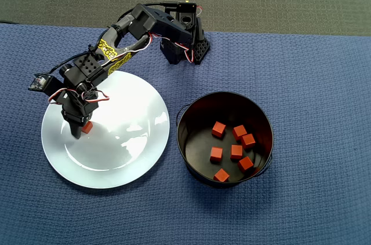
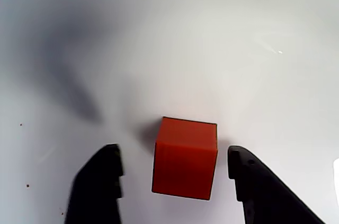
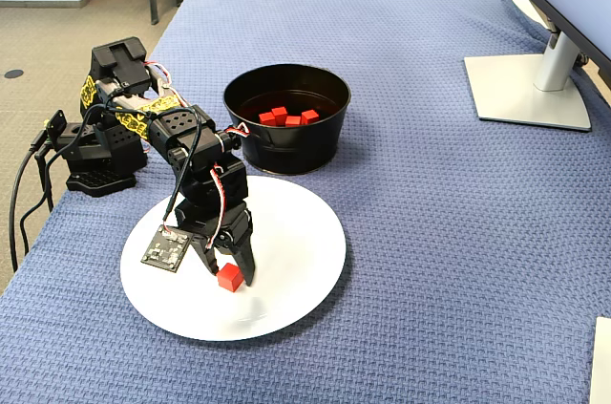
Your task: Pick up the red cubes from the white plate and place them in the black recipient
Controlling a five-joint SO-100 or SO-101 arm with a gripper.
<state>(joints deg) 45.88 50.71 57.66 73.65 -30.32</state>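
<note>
One red cube [image 2: 185, 158] lies on the white plate [image 2: 212, 49], near its left side in the overhead view [image 1: 87, 127]. My gripper [image 2: 175, 154] is open and straddles this cube, with a black finger [image 2: 100, 187] on either side and a visible gap between each finger and the cube. The fixed view shows the gripper [image 3: 229, 272] pointing down at the cube [image 3: 229, 279] on the plate [image 3: 296, 242]. The black recipient [image 1: 185, 112] stands to the right of the plate [image 1: 127, 135] and holds several red cubes [image 1: 236, 152].
The arm's base [image 1: 185, 42] sits at the back edge of the blue cloth. In the fixed view a monitor stand [image 3: 525, 89] is at the far right, and a small circuit board [image 3: 164, 249] hangs beside the gripper over the plate.
</note>
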